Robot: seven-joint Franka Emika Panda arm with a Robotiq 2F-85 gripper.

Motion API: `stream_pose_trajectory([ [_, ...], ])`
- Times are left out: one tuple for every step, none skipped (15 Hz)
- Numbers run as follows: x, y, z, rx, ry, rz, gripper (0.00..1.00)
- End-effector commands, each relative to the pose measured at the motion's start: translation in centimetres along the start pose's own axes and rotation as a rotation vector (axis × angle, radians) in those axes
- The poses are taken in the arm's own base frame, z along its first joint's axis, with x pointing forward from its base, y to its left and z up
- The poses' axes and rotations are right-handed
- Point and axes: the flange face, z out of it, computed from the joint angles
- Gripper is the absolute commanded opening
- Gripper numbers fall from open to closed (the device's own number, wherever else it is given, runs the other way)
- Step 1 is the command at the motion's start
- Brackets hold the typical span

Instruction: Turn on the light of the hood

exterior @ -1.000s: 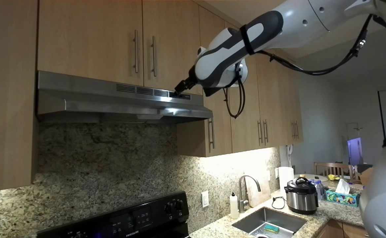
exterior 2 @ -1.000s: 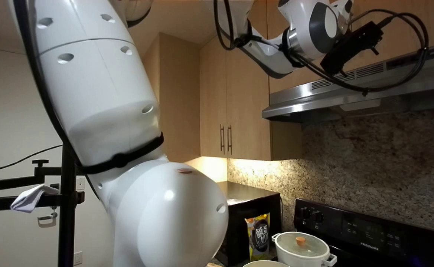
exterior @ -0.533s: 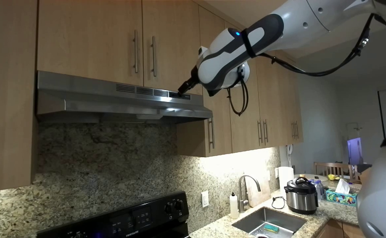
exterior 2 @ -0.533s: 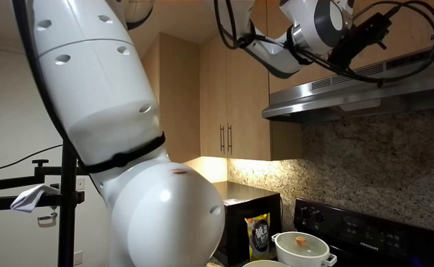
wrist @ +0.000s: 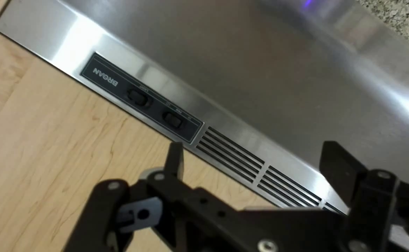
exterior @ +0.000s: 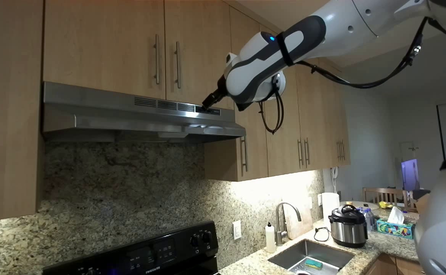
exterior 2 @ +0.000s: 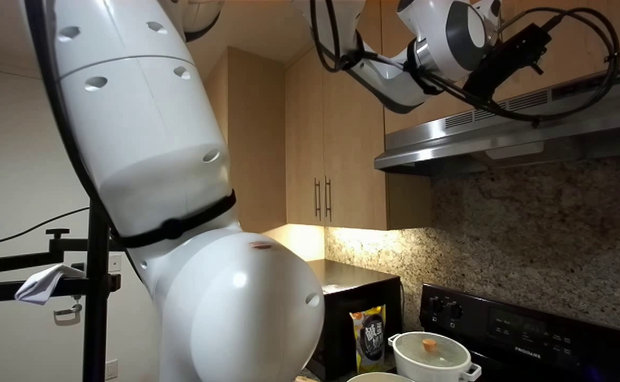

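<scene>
Light switch (wrist: 138,97): marked LIGHT; in the wrist view you find it on the dark panel (wrist: 157,109), between the brand lettering (wrist: 105,77) and the fan switch (wrist: 172,120).
Hood (exterior: 142,119): metallic, directly beneath wooden cabinets (exterior: 104,46); slotted vents (wrist: 231,154) lie beside the panel.
Gripper (wrist: 253,159): your jaws stand wide, fingers (wrist: 339,171) well apart; whether they touch the hood, you cannot tell.
Stove (exterior: 142,250): black; you see it below the hood in both exterior views.
</scene>
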Motion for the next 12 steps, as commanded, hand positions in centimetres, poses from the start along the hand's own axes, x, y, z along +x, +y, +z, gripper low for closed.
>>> stream_pose_trajectory([
  [0.4, -0.2, 1.6, 0.057, 0.025, 0.002, 1.00],
  [0.7, -0.4, 2.0, 0.085, 0.044, 0.019, 1.00],
  [0.9, -0.4, 2.3, 0.112, 0.059, 0.038, 1.00],
  [1.1, 0.0, 2.6, 0.123, 0.068, 0.055, 1.00],
  [1.3, 0.4, 2.8, 0.139, 0.082, 0.070, 1.00],
  [1.5, 1.2, 3.1, 0.146, 0.087, 0.083, 1.00],
  [1.6, 1.9, 3.3, 0.151, 0.093, 0.093, 1.00],
  [1.7, 2.9, 3.6, 0.145, 0.093, 0.102, 1.00],
  [1.8, 3.8, 3.9, 0.134, 0.090, 0.109, 1.00],
  [1.8, 4.9, 4.2, 0.129, 0.074, 0.110, 1.00],
  [1.7, 5.6, 4.6, 0.141, 0.053, 0.110, 1.00],
  [1.5, 6.2, 5.1, 0.148, 0.030, 0.117, 1.00],
])
